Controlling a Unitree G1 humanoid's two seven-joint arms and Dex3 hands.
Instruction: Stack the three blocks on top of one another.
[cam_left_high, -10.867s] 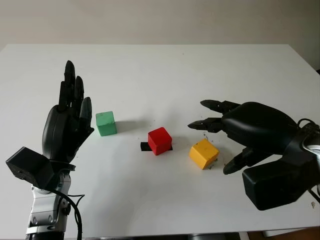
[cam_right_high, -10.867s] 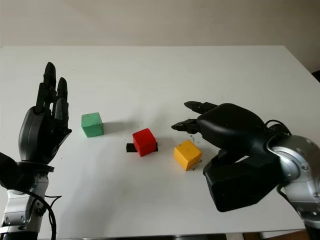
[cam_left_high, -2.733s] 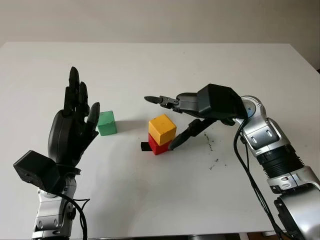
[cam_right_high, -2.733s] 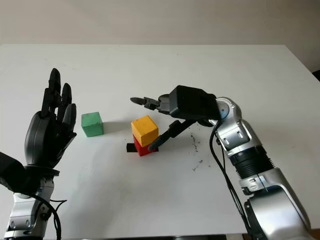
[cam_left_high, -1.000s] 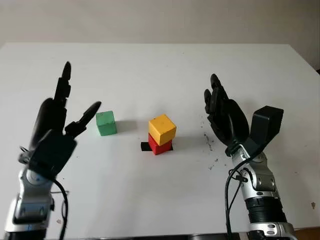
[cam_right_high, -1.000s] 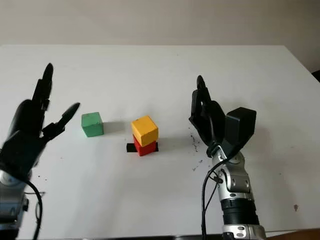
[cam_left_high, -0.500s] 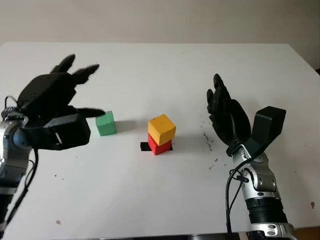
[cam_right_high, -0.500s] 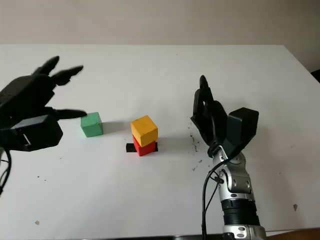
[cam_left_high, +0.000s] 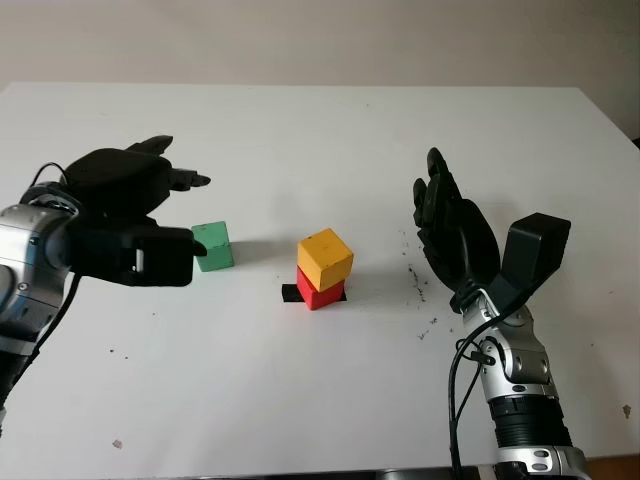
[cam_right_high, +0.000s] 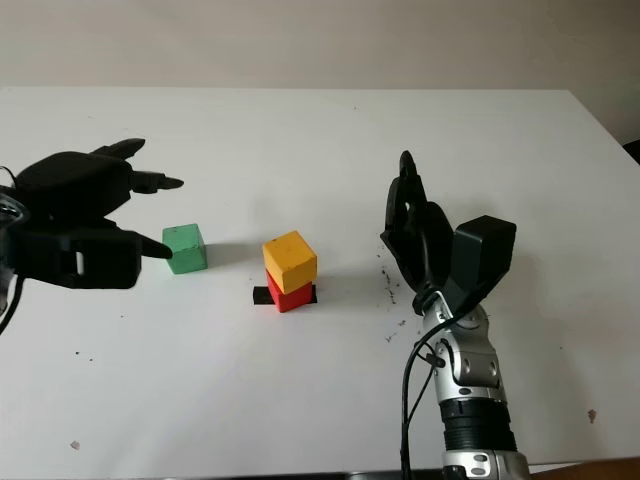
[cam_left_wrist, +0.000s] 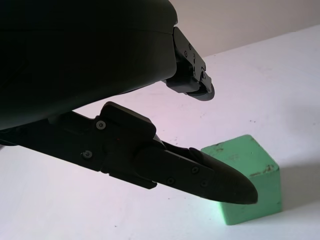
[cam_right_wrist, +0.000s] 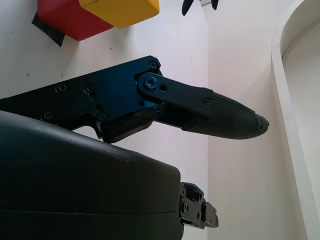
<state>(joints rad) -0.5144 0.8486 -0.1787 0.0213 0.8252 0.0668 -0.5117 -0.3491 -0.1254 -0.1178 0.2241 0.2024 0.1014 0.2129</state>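
White table, perhaps plain wall behind.

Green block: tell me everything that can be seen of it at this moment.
The green block is a small cube of matte, solid green, with a few dark scuffs near one upper edge in the left wrist view. It sits upright on the white table, apart from the yellow block stacked on the red block. The left hand, open, is beside and above it, one finger reaching across its face; whether it touches the block cannot be told.
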